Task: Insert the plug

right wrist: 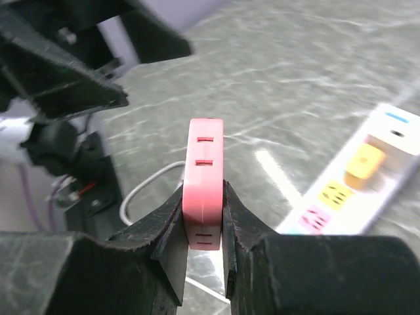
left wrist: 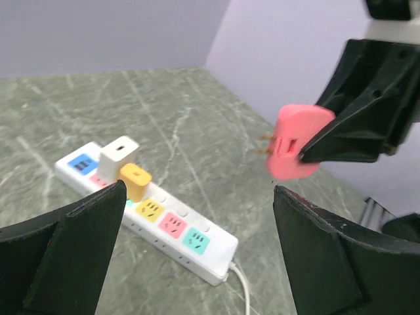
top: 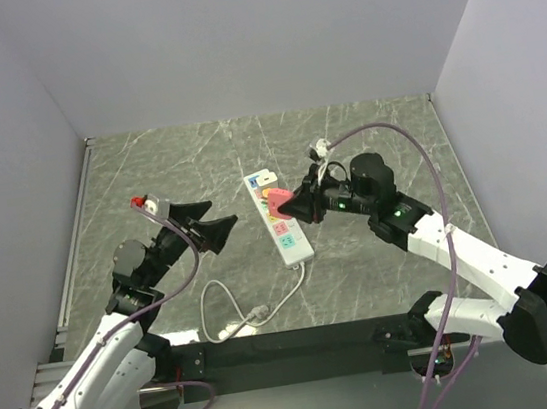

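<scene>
**A:** What's the room like from above?
**B:** Pale lilac walls [top: 232, 38] box in a grey-green marbled table [top: 376, 141]. A white strip [top: 281, 226] lies mid-table with its long axis running near to far. Its cable [top: 229, 311] loops toward the arm bases.
**A:** And the plug?
**B:** The pink plug [top: 280, 202] hangs over the strip's middle, pinched by the right gripper [top: 294, 206]. The left gripper [top: 222, 213] sits just left of it with its jaws spread wide, holding nothing.
**A:** Left wrist view?
**B:** The plug is up off the table. Its prongs [left wrist: 264, 143] point left, away from the black fingers clamping it. Below, a white charger [left wrist: 118, 153] and a yellow adapter [left wrist: 136, 180] sit in the strip's far sockets. Yellow, pink and teal sockets show nearer the cable.
**A:** Any writing?
**B:** None I can read; the marks on the strip are too small.
**A:** Right wrist?
**B:** The plug stands on edge between the closed jaws, its long axis running straight out from the gripper. Its narrow side carries short red dashes, not letters.
</scene>
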You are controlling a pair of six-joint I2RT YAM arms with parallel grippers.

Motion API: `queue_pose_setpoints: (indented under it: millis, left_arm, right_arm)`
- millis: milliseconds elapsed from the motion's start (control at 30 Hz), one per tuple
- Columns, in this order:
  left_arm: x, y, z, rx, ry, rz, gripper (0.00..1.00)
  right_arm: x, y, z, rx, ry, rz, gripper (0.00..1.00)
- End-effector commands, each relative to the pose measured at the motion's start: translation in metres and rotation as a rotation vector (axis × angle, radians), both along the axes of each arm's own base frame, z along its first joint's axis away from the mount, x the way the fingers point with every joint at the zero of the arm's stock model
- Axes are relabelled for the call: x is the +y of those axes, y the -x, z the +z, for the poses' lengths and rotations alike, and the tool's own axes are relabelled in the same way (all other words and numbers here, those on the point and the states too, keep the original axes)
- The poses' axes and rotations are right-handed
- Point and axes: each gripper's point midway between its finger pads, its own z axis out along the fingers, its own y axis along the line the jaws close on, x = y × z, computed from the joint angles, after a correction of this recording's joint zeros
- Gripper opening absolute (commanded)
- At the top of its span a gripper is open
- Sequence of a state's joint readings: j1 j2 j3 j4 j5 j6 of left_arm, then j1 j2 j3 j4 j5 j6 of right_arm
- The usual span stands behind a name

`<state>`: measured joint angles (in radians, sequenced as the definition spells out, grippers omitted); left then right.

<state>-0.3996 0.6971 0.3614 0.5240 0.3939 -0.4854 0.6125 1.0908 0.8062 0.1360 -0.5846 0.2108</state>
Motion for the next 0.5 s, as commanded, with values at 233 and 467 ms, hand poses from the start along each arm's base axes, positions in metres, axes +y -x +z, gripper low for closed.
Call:
queue_pose_setpoints:
  millis: [233, 467]
  left_arm:
    - [0.023, -0.011, 0.001, -0.003, -0.013, 0.121, 0.99]
    - [0.029, -0.008, -0.002, 0.007, -0.007, 0.133, 0.99]
  right_arm:
    - [-0.022, -0.055, -0.037, 0.196, 0.358, -0.248, 0.00]
    - [-0.011, -0.092, -0.076, 0.347, 0.580, -0.268, 0.00]
